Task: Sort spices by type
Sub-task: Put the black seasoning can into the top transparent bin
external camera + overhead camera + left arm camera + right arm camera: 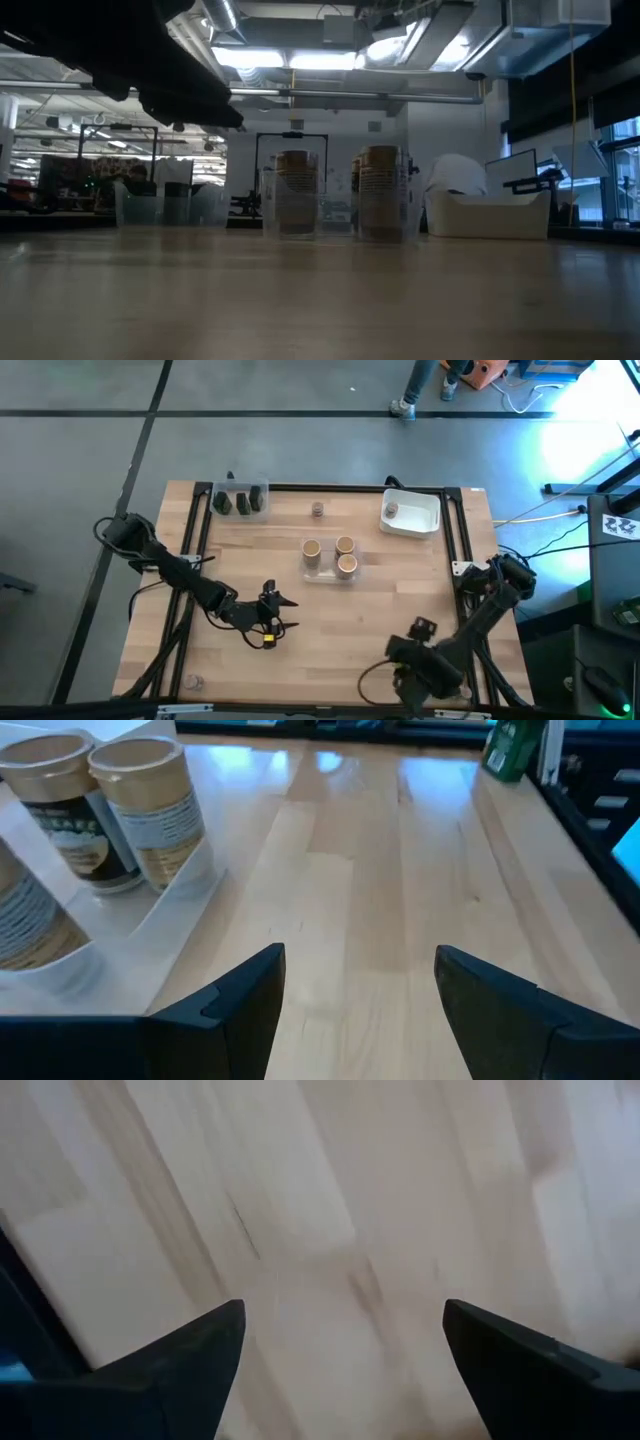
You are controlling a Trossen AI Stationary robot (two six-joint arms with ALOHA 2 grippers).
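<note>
Left gripper [283, 614] is hovering over bare tabletop [400, 590], jaws partly open and carrying nothing; right gripper [340, 1370] is waiting at the near right edge, likewise open and empty.

Three tan cylinders [329, 555] are standing upright, long axes vertical, in a clear tub [130, 925] at mid-table. Dark jars [240, 502] are sitting in the far-left tub; one small jar [318, 509] is standing alone.

Risk, in my judgement: a low approach is liable to clip the tub wall and topple the closely packed cylinders.

Bare table [370, 615] lies open; only the tan cylinders [344, 555] stand mid-table.
</note>
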